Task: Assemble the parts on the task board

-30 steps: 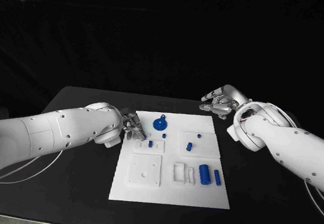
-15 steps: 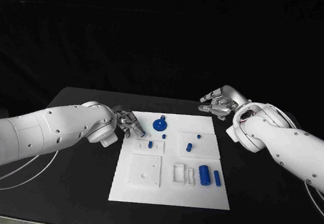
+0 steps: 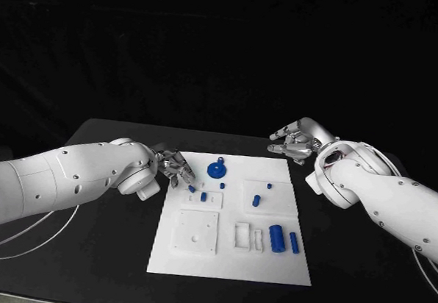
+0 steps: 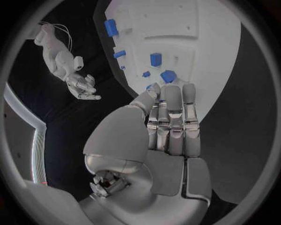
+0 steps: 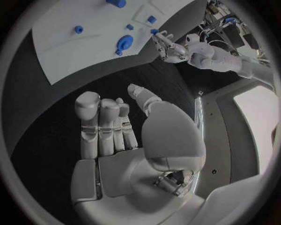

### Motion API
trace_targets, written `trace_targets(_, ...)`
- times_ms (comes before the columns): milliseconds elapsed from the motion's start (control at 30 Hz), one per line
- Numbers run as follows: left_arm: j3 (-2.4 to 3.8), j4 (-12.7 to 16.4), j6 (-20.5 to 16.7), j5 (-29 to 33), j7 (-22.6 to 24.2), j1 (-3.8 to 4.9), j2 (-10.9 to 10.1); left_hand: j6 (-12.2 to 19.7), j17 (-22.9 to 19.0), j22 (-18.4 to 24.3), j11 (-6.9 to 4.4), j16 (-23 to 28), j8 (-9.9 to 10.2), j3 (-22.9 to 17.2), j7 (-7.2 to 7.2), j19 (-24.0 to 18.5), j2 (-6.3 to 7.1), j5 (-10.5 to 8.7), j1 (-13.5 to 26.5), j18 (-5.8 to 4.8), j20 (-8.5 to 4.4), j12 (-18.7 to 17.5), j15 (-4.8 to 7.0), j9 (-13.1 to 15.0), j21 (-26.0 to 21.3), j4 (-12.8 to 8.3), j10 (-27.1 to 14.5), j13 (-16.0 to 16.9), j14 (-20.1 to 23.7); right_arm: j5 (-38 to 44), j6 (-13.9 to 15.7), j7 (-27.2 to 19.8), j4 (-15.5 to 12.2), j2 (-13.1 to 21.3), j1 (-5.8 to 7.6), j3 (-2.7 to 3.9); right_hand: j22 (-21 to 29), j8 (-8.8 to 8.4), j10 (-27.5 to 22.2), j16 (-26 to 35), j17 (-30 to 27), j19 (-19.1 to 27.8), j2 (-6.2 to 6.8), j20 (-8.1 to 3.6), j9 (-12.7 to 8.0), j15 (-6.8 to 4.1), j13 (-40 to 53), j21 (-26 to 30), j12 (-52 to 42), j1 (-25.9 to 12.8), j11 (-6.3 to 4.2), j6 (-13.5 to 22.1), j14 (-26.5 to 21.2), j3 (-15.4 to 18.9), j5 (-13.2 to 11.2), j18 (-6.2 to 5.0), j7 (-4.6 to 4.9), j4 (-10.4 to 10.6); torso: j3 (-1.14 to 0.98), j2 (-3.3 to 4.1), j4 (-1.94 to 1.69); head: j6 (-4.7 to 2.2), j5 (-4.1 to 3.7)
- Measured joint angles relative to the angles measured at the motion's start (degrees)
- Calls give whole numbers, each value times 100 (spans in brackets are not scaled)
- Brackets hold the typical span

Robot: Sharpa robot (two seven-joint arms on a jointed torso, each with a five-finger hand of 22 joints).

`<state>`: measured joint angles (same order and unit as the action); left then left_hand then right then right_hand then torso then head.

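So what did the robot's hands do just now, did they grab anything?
The left hand drew back a little along the board's left edge and lifted slightly; its fingers hang over a small blue part there, and whether they pinch it is unclear. The right hand barely shifted, empty off the board's far corner. The other blue parts stayed put.

White task board point(image 3: 230, 264) with blue parts point(image 3: 276, 237) on a black table point(image 3: 365, 272); silver hands on white arms point(image 3: 56, 177).

Matt white plastic task board point(image 3: 230, 260), glossy metal left hand point(image 4: 170, 123)
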<state>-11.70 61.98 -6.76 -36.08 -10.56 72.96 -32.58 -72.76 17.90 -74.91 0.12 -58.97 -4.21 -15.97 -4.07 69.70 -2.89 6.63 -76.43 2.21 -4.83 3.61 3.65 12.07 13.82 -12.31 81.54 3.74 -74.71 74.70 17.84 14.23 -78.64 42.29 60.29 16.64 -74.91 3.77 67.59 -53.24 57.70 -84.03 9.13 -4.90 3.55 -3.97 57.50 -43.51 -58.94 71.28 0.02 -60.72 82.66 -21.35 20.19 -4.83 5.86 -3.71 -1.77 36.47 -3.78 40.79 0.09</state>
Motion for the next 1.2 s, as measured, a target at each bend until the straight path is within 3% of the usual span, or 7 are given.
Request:
trace_targets(133,35,92,-24,287,138,-4,-125,0,0,0,0,0,24,-23,0,0,1,-5,2,-1,0,2,0,41,0,-23,0,-25,0,-14,0,-18,-75,7,-19,0,0,0,0,0,0,0,0,0,0,0,10,0,0,0,0,-15,0,0,0,0,15,0,-3,1,3,-22,1)
trace_targets(433,258,393,-125,1116,490,8,-414,21,0,0,0,0,27,-25,20,0,18,-5,30,-1,0,3,0,62,25,-25,-1,-28,0,-58,3,-79,-344,44,-88,-2,0,0,1,0,0,0,0,0,0,0,17,0,0,0,1,-39,0,0,0,0,5,0,-4,-7,-1,-54,5)
trace_targets(733,293,487,-261,1133,568,15,-509,86,1,-3,35,0,27,-14,-46,-8,19,-76,28,-1,8,7,0,90,25,-65,-139,-26,0,-69,-2,-103,-432,45,-103,-4,0,0,1,0,0,0,0,0,0,0,17,0,0,0,1,-39,0,0,0,0,4,0,1,-8,-1,-65,38)
trace_targets(900,294,536,-347,398,678,17,-607,333,-31,-3,145,74,40,239,-121,-201,155,-247,-256,-1,74,21,-89,-257,90,-192,-437,-20,136,-61,-5,-107,-470,59,-111,-7,0,0,1,0,0,0,0,0,0,0,16,0,0,0,1,-38,0,0,0,0,3,0,-1,-3,2,-68,43)
trace_targets(1033,286,599,-404,-672,834,19,-686,465,-87,-2,248,201,40,389,-151,-401,230,-286,-397,7,136,21,-163,-575,158,-262,-713,-29,271,-49,-8,-111,-499,75,-119,-7,0,0,1,0,0,0,0,0,0,0,16,0,0,0,1,-38,0,0,0,0,3,0,-1,-2,-1,-68,43)
trace_targets(1067,281,616,-409,-922,866,20,-699,538,-112,-2,291,255,40,410,-151,-446,238,-319,-402,91,177,21,-193,-658,158,-283,-853,-29,340,-47,-9,-111,-502,78,-121,-8,0,0,1,0,0,0,0,0,0,0,16,0,0,0,1,-38,0,0,0,0,3,0,-1,-2,-1,-68,45)
trace_targets(1200,257,681,-414,-1911,958,19,-732,838,-188,-2,396,407,64,576,-175,-543,455,-377,-241,92,236,-2,-242,-836,72,-200,-1188,-35,410,-36,-13,-113,-512,93,-136,-9,0,0,1,0,0,0,0,0,0,0,23,0,0,0,1,-38,0,0,0,0,3,0,7,-2,-4,-70,57)
